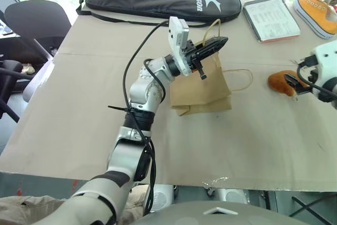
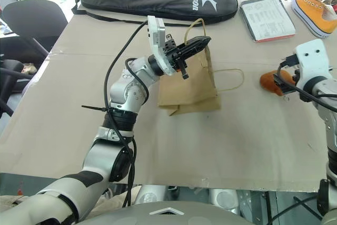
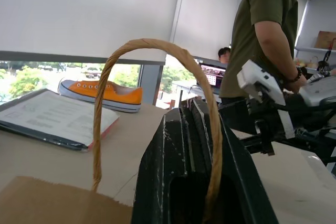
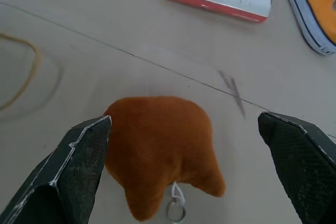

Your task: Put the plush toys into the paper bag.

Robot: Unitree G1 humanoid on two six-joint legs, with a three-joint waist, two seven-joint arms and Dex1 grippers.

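Now my left pincer point(image 1: 218, 42) is clamped on a twine handle point(image 3: 152, 45) of the paper bag point(image 1: 202, 90); my right pincer point(image 4: 184, 166) gapes wide over the orange-brown plush toy point(image 4: 160, 145) on the surface point(image 1: 158, 146).

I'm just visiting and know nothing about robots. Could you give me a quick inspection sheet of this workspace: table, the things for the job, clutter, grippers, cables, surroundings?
Surface: table covered in tan sheeting.
Job's things: paper bag lying on the table, one twine handle lifted; orange-brown plush toy on the table beside it, to the robot's right. White toy: nothing seen.
Clutter: black racket case, clipboard of papers, orange sneaker along the far edge.
Grippers: left gripper shut on the handle; right gripper open, hanging over the plush toy.
Cables: black cable looping along the left arm.
Surroundings: office chair, windows, a person standing nearby.
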